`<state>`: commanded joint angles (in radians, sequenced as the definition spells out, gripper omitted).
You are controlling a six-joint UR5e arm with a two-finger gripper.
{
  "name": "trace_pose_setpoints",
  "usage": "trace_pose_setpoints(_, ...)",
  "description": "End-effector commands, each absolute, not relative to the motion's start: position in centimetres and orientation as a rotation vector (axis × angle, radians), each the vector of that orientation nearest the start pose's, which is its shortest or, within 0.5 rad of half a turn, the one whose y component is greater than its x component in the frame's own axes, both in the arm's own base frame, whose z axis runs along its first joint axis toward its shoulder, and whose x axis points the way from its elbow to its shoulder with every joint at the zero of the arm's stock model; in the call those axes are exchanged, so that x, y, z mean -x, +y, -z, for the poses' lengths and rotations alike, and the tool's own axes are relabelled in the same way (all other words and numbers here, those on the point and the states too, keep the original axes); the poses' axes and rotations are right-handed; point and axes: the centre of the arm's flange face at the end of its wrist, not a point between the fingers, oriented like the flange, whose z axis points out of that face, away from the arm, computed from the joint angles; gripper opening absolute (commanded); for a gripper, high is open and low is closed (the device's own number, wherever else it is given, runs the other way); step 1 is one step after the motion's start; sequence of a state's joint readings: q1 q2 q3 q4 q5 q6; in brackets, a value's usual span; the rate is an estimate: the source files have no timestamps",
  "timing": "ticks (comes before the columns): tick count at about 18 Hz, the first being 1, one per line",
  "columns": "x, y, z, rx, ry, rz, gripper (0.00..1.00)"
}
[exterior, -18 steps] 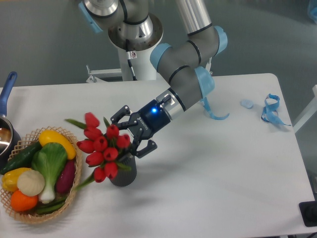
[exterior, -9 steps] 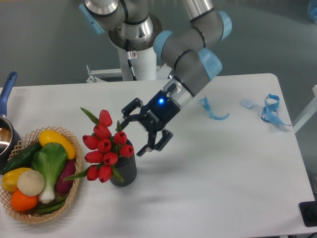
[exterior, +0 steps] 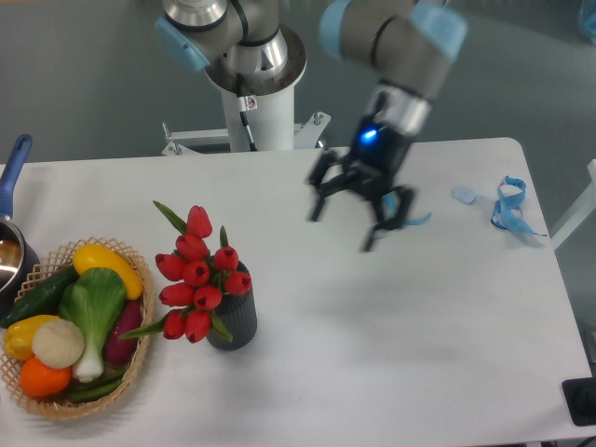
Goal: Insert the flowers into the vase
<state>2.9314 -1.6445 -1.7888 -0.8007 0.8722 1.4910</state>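
Observation:
The red tulips with green leaves stand in the dark grey ribbed vase at the table's front left, leaning to the left. My gripper is open and empty. It hangs above the middle of the table, well to the right of the vase and higher up, blurred by motion.
A wicker basket of toy vegetables sits left of the vase. A saucepan with a blue handle is at the far left edge. Blue ribbon pieces lie at the back right. The arm's base stands behind the table.
My gripper let go of the tulips, which settled into the vase. It then rose and swung right, away from the vase, still open.

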Motion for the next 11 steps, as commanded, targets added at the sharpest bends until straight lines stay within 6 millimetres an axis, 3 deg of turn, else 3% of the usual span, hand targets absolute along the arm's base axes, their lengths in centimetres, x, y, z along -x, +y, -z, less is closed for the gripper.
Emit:
trace_pose_setpoints(2, 47.5, 29.0, -46.4, 2.433, 0.347, -0.523, 1.0)
trace_pose_setpoints(4, 47.2, 27.9, -47.5, 2.509, 0.452, -0.614, 1.0)
trace_pose_setpoints(11, 47.8, 23.1, -48.7, 2.64, 0.794, -0.602, 1.0)
